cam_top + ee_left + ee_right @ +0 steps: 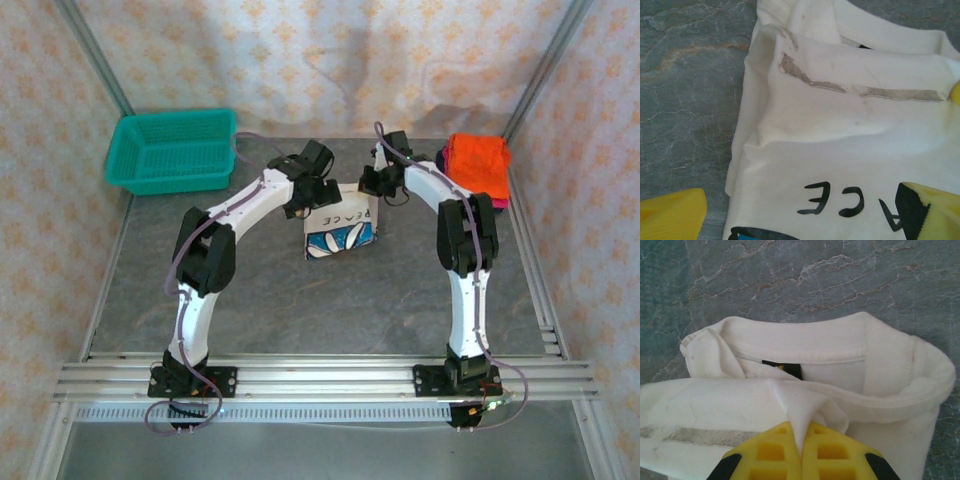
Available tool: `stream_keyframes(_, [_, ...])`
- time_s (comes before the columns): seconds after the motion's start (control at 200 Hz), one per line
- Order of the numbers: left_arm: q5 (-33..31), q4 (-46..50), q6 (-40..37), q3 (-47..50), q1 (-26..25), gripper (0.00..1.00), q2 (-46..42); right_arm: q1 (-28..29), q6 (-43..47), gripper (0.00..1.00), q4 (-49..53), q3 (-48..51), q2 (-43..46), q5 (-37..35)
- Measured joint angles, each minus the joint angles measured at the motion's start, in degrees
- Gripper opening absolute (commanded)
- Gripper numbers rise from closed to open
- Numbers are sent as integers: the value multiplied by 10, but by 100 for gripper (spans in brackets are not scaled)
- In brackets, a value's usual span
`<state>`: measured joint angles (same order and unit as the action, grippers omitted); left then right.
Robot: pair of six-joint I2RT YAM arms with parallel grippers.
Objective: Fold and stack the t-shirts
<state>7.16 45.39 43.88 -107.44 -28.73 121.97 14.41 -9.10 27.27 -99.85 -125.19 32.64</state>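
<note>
A folded white t-shirt [340, 232] with dark lettering and a blue print lies in the middle of the table. My left gripper [303, 207] hovers over its left part, jaws wide open. In the left wrist view, the yellow fingertips [672, 215] straddle the white t-shirt [840, 140] with nothing between them. My right gripper [376, 188] is at the shirt's far right corner. In the right wrist view, my right gripper [801, 440] is shut on a pinched peak of the white t-shirt [840, 345], just below the collar and its black label [782, 368].
A folded orange shirt [477, 165] tops a small stack at the back right, with pink and dark edges under it. A teal mesh basket [172, 150] stands at the back left. Grey marbled table [250, 300] lies bare in front of the white shirt.
</note>
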Motion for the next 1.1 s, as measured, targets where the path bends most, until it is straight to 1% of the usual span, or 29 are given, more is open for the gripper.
stream_keyframes(0.13, [0, -2, 0, 0, 2, 97, -13, 0, 1, 0, -21, 56, 54, -21])
stream_keyframes(0.255, [-1, -8, 0, 0, 4, 97, -16, -3, 1, 0, -51, 85, 94, -35])
stream_keyframes(0.45, [-1, -13, 0, 2, 4, 98, -16, -18, -13, 0, -86, 97, 105, -48])
stream_keyframes(0.55, [-1, -14, 0, 3, 4, 98, -16, -24, -14, 0, -78, 78, 89, -48])
stream_keyframes(0.686, [5, -19, -1, 3, 4, 97, -16, -26, -14, 0, -58, 8, 21, -60])
stream_keyframes(0.771, [14, -21, -3, -1, 3, 94, -14, -26, -14, 1, -45, -17, -17, -69])
stream_keyframes(0.861, [24, -22, -6, -31, -1, 85, 3, -26, -17, 9, -37, -24, -45, -75])
stream_keyframes(0.996, [50, -32, -6, -101, -6, 64, 61, -26, -21, 35, -29, -27, -57, -76])
stream_keyframes(1.061, [63, -35, -7, -138, -8, 56, 98, -26, -19, 47, -28, -32, -54, -76])
stream_keyframes(1.101, [69, -34, -7, -164, -9, 55, 124, -26, -18, 53, -26, -32, -50, -76])
